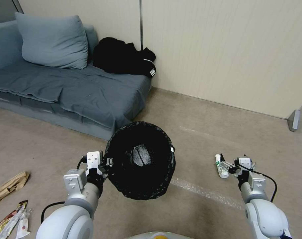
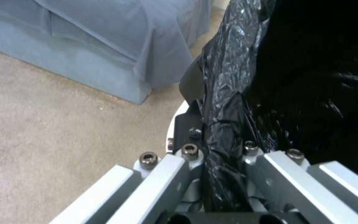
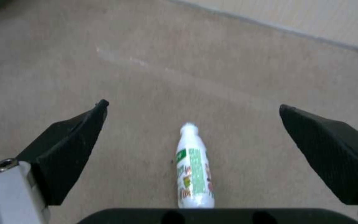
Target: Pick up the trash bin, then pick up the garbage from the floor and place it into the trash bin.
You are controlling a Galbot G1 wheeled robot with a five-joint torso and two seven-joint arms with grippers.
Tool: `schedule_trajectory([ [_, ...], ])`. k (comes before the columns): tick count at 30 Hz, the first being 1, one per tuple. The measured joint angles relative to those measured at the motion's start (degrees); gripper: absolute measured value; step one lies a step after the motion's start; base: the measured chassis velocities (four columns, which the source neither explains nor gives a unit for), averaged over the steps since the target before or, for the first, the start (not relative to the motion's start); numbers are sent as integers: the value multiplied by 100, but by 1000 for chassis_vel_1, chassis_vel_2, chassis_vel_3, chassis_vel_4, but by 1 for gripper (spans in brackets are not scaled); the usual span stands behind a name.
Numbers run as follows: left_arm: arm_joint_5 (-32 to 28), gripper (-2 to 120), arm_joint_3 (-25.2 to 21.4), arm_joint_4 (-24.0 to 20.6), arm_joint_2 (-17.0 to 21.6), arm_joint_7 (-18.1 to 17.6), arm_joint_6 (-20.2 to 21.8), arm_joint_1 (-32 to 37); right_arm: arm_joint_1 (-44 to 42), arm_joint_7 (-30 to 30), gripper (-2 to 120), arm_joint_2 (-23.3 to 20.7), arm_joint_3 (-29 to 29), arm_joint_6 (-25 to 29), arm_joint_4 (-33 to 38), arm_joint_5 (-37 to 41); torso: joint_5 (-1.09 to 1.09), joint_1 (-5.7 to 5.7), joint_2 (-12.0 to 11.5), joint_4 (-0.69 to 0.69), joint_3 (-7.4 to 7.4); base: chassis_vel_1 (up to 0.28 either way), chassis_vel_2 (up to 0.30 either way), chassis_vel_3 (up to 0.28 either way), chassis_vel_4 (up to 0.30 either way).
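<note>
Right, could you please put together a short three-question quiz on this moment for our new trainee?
1. True or false: the left gripper is shut on the rim of the trash bin.
2. The bottle lying on the floor is:
A) clamped in the right gripper
B) between the open fingers of the right gripper, not gripped
C) inside the bin
3. Name two pieces of litter on the floor on the robot's left.

Key
1. True: the left wrist view shows the fingers closed on the black liner at the rim.
2. B
3. The brown paper bag and the snack wrapper.
</note>
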Motion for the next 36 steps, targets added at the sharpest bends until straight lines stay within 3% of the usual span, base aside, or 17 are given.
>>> schedule_trajectory([
  [10, -36, 1, -55, -10, 12, -52, -4, -13, 697, -354, 100, -164, -187, 272, -1634, -134, 0, 0, 0, 1, 0, 0, 0, 0, 0],
  [25, 8, 1, -11, 31, 3, -90, -45, 21, 1508, -389, 100, -134, -407, 788, -2808, -590, -1, 0, 0, 1, 0, 0, 0, 0, 0],
  [36, 58, 1, 19, 58, 5, -99, -70, 52, 2239, -340, 100, -196, -300, 976, -4162, -789, -1, 0, 0, 0, 0, 0, 0, 0, 0],
])
